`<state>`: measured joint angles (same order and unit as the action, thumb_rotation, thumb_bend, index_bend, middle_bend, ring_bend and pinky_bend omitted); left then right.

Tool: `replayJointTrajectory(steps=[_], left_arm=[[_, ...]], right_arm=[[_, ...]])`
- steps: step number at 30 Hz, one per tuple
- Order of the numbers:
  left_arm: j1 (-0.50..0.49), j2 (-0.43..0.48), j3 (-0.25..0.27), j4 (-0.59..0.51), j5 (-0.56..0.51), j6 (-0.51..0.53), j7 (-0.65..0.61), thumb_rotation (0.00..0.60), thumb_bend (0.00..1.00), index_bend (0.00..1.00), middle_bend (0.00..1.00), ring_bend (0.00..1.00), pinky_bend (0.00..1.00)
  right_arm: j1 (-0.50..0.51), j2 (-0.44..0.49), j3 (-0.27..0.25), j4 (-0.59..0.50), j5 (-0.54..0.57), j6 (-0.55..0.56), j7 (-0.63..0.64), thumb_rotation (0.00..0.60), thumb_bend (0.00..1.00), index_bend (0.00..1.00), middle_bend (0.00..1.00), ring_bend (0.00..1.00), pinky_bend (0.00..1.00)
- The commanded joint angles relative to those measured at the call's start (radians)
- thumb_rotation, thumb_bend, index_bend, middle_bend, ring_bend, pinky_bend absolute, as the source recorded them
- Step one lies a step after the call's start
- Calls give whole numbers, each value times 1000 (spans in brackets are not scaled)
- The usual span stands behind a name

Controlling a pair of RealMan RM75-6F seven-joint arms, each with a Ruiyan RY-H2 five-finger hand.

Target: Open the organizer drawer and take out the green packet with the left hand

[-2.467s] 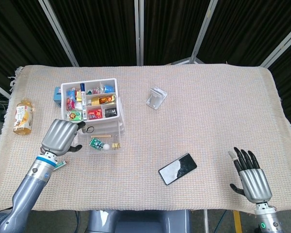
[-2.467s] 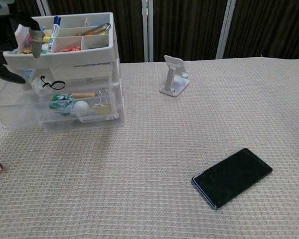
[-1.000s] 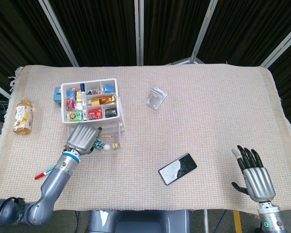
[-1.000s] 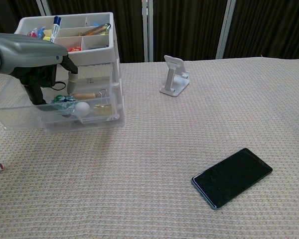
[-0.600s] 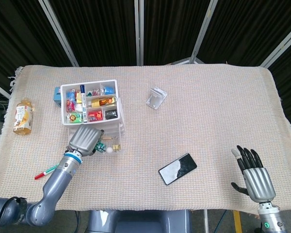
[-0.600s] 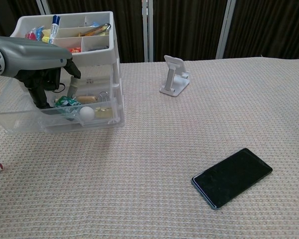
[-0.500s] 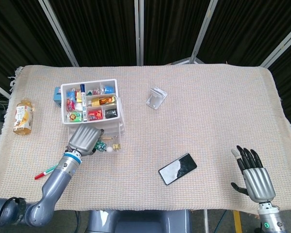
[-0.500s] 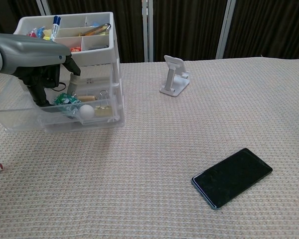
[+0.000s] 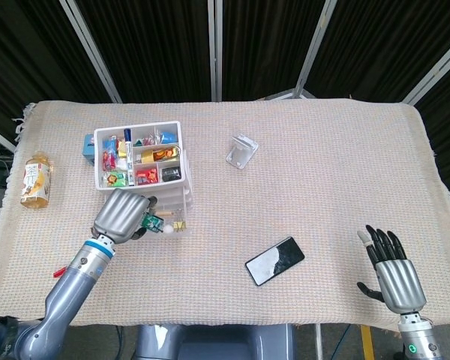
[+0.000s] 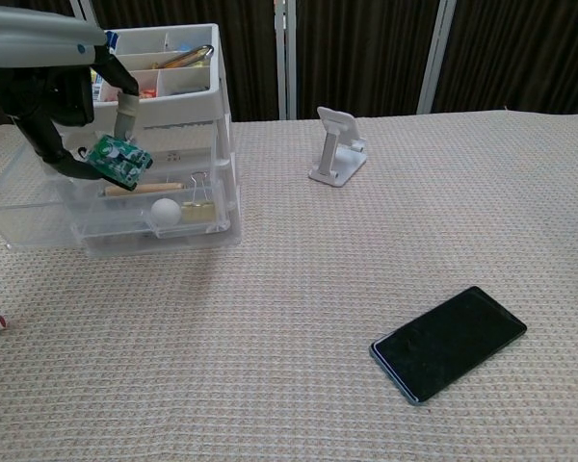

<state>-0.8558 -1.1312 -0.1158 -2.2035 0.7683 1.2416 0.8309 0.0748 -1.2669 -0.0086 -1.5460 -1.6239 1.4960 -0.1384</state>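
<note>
Small green foil packet point(image 10: 118, 160) pinched in the grey left hand point(image 10: 53, 101), lifted just above the pulled-out clear plastic drawer point(image 10: 39, 217). Free worktop toward 6 o'clock of the drawer. Right hand point(image 9: 392, 276) well apart at 4 o'clock, fingers spread, holding nothing.

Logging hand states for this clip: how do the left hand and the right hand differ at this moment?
The left hand holds the green packet lifted above the open drawer; the right hand holds nothing. The left hand's fingers are curled around the packet, while the right hand's fingers are spread apart. The left hand is at the organizer; the right hand is at the table's near right edge. Both look alike in build.
</note>
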Motion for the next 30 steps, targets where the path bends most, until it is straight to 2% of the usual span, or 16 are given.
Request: replayJointTrajectory(steps=[1, 10, 14, 19, 25, 30], left_arm=[[37, 44, 19, -26, 66, 15, -47, 600, 259, 544, 1000, 966, 795], [148, 136, 84, -9, 247, 32, -196, 600, 260, 544, 1000, 966, 795], [222, 186, 126, 35, 384, 48, -310, 600, 260, 545, 1000, 966, 795], [293, 218, 166, 111, 487, 68, -405, 600, 260, 551, 1000, 966, 795], [356, 217, 178, 244, 528, 67, -552, 600, 260, 547, 1000, 966, 793], [382, 151, 167, 390, 513, 42, -624, 600, 260, 527, 1000, 965, 782]], right_arm=[[-1, 1, -1, -1, -2, 2, 0, 600, 0, 0, 0, 0, 0], [-1, -4, -2, 0, -2, 0, -10, 600, 0, 0, 0, 0, 0], [-1, -5, 1, -1, 1, 0, -14, 600, 0, 0, 0, 0, 0], [-1, -5, 1, -4, 1, 0, -18, 600, 0, 0, 0, 0, 0], [-1, -7, -2, -4, -5, 1, -23, 600, 0, 0, 0, 0, 0], [-1, -12, -2, -2, -5, -2, -30, 600, 0, 0, 0, 0, 0]])
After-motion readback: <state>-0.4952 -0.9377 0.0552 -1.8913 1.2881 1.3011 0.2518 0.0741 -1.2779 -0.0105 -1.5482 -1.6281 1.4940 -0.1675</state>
